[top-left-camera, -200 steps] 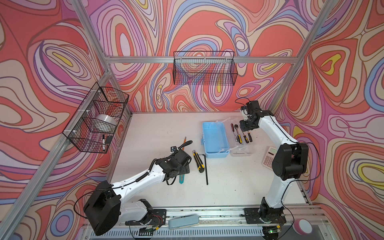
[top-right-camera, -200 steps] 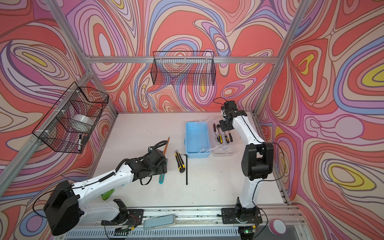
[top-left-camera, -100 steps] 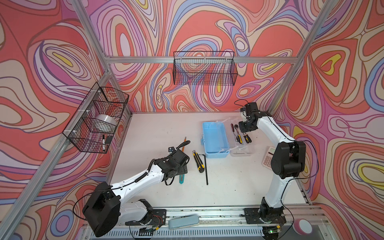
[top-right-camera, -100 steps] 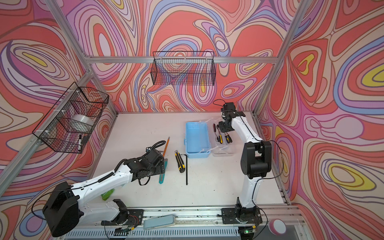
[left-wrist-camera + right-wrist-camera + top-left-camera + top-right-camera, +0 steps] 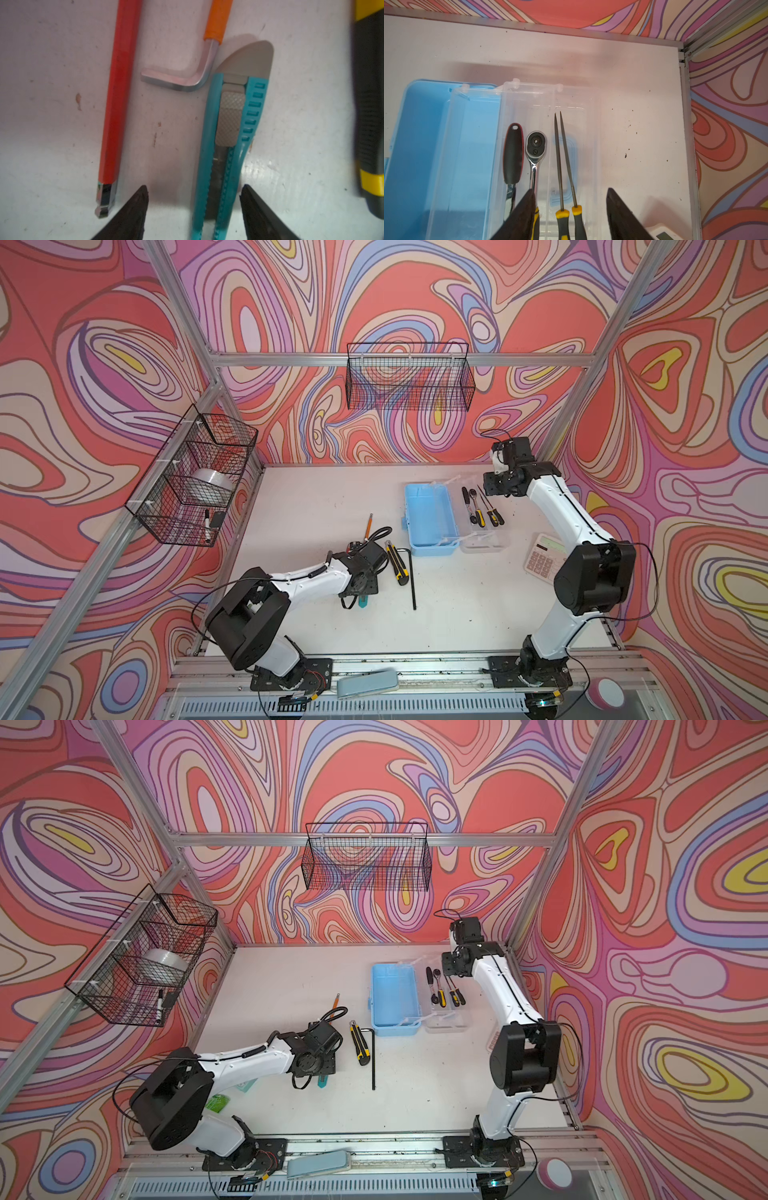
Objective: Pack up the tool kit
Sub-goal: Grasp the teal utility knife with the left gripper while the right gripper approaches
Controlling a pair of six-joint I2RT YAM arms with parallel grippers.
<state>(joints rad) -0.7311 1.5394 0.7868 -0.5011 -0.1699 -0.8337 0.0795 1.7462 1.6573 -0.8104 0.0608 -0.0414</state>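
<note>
The tool kit's light blue case (image 5: 430,514) (image 5: 395,998) lies open, with its clear lid (image 5: 529,99) flat beside it. On the lid rest two ratchets (image 5: 535,145) and two yellow-handled screwdrivers (image 5: 560,166). My right gripper (image 5: 569,199) hangs open well above the screwdrivers, holding nothing. My left gripper (image 5: 193,199) is low over the table and open. Its fingers straddle a teal utility knife (image 5: 232,145) with a gap on each side. Next to the knife lie a red hex key (image 5: 116,104) and an orange-sleeved hex key (image 5: 199,79). A yellow-black utility knife (image 5: 395,564) and a long black hex key (image 5: 412,576) lie nearby.
A pink calculator (image 5: 544,556) lies by the right arm. Wire baskets hang on the back wall (image 5: 409,377) and the left wall (image 5: 191,481). A pale blue-grey pedal (image 5: 365,682) sits on the front rail. The orange-sleeved hex key lies left of the case.
My right gripper's jaws went from shut to open above the lid. My left gripper moved down, and its jaws narrowed around the teal knife.
</note>
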